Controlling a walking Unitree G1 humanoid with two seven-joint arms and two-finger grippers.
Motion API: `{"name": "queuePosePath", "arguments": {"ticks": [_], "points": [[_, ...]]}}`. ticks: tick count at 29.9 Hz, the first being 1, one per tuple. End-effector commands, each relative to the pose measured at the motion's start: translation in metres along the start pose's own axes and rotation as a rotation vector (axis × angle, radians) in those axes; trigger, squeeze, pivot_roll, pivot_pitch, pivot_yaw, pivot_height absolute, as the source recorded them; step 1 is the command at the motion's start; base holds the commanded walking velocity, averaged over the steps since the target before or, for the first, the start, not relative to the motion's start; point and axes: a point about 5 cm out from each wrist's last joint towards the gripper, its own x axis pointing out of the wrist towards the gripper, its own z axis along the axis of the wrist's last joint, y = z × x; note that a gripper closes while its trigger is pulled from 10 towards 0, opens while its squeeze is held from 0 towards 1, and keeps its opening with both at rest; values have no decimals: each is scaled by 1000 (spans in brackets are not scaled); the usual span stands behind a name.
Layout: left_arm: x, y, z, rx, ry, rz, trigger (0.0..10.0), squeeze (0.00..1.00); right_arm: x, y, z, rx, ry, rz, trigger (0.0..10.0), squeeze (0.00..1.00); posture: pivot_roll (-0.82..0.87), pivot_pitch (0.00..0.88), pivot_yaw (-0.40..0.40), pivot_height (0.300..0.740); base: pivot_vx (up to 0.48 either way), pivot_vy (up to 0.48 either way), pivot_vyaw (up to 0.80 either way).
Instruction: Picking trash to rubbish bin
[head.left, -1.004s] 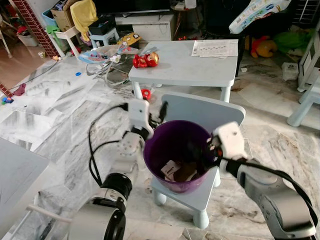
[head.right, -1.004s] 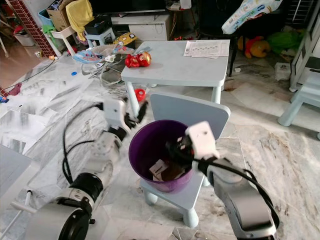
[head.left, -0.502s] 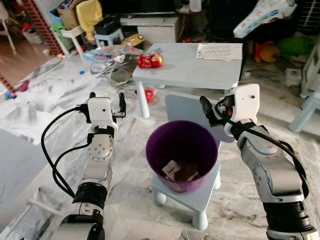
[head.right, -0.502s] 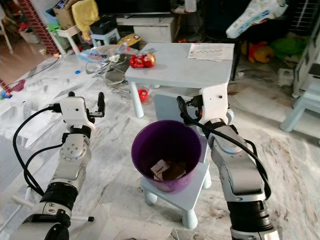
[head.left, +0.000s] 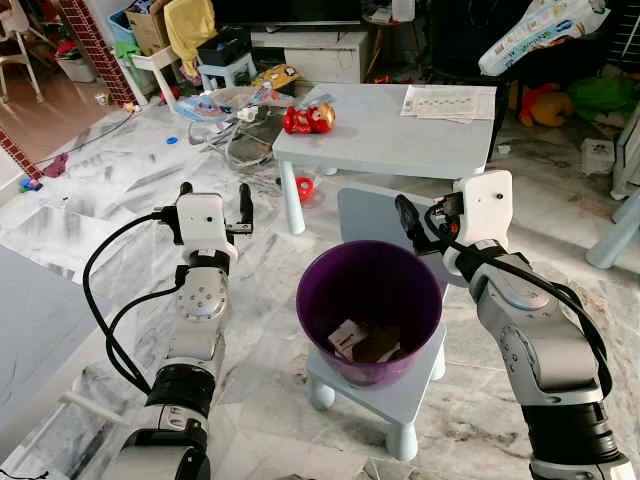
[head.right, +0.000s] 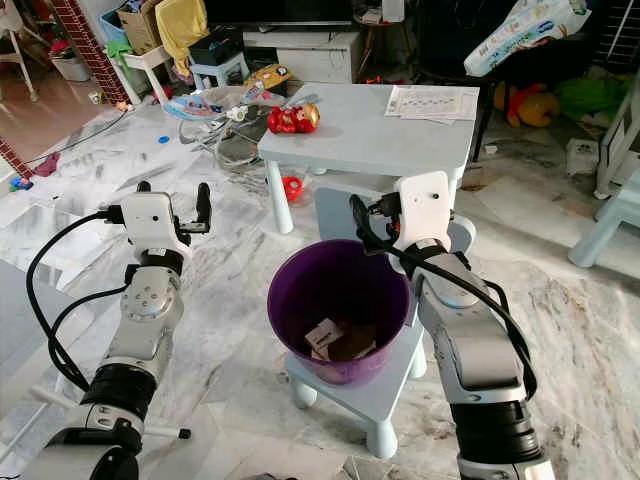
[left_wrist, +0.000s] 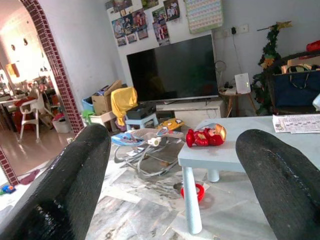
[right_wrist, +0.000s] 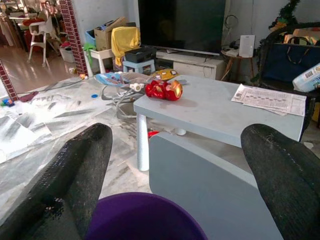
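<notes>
A purple rubbish bin (head.left: 370, 300) stands on a small pale chair (head.left: 395, 375) at lower centre, with trash (head.left: 350, 338) lying at its bottom; the left pincer (head.left: 213, 195), left of centre, is spread wide and empty; the right pincer (head.right: 365, 222), above the bin's rim, also gapes wide, empty; a red toy (head.left: 308, 118) sits on the tabletop (head.left: 400, 135) at upper centre.
</notes>
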Motion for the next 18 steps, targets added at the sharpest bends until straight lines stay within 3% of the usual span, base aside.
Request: {"name": "queuePosePath", "arguments": {"ticks": [1, 8, 9, 10, 13, 18], "points": [[1, 4, 3, 14, -8, 11, 10000, 1000, 1, 1, 2, 3, -8, 8, 10000, 902, -91, 46, 116, 740, 0, 0, 0], [1, 4, 3, 14, -8, 11, 10000, 1000, 1, 1, 2, 3, -8, 8, 10000, 902, -91, 46, 116, 740, 0, 0, 0], [-3, 8, 3, 18, 3, 26, 10000, 1000, 6, 0, 6, 1, -42, -2, 10000, 553, -87, 46, 114, 740, 0, 0, 0], [-9, 17, 12, 29, -13, 87, 10000, 0, 16, 4, 16, 23, -115, -14, 10000, 0, -37, 48, 83, 740, 0, 0, 0], [-18, 28, 25, 37, -38, 156, 10000, 0, 27, 10, 31, 62, -207, -31, 10000, 0, -39, 49, 84, 740, 0, 0, 0], [-21, 20, 29, 24, -12, 122, 10000, 0, 29, 6, 28, 65, -222, -48, 10000, 0, -42, 49, 86, 740, 0, 0, 0]]}}
